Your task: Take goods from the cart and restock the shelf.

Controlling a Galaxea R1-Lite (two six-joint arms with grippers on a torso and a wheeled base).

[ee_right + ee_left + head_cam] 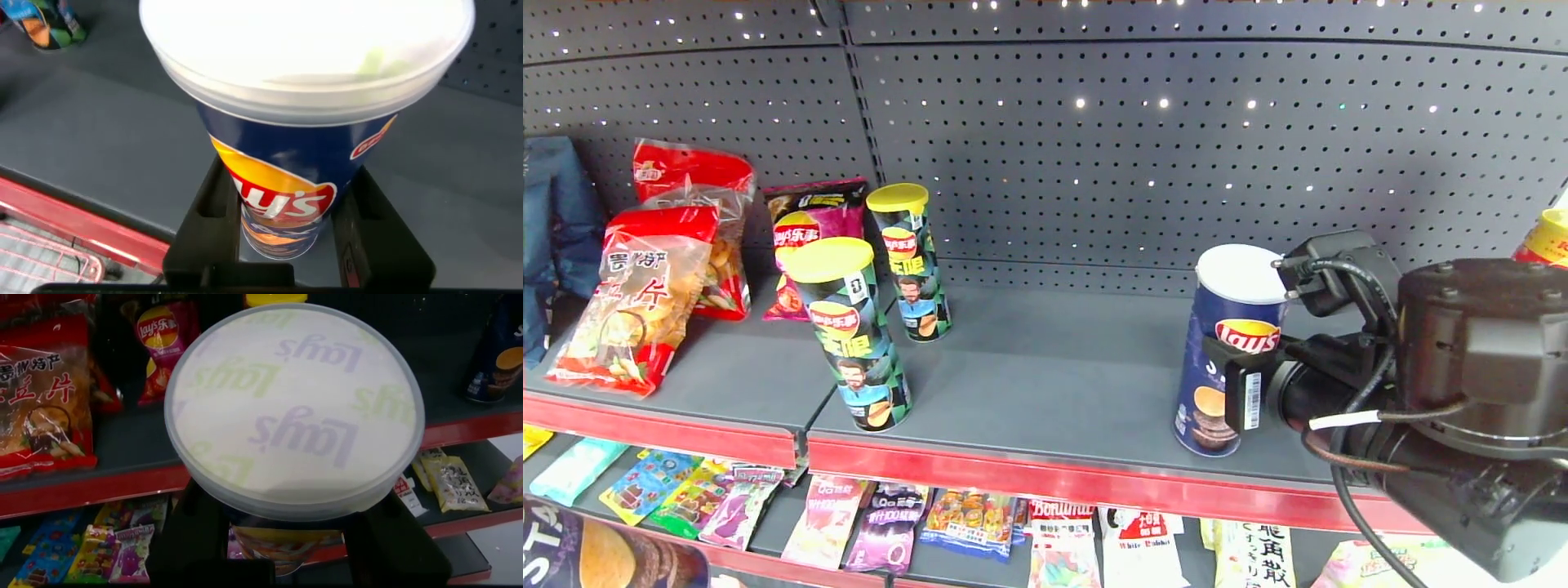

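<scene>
Standing on the shelf (1045, 367) at the head view's lower right, the blue can (1235, 327) is clamped in the right gripper (282, 245); the left gripper (294, 547) clasps a second can (294, 408).

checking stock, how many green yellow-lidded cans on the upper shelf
2: the front can near the front edge, the rear can behind it beside the purple bag. Others may be hidden.

Grey shelf (1054, 367) bearing cans (854, 331), bags (637, 302)

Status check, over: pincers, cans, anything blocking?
Right pincer shut on blue can, upright at shelf front. Left pincer shut on second can. Yellow-lidded cans stand apart, farther left.
</scene>
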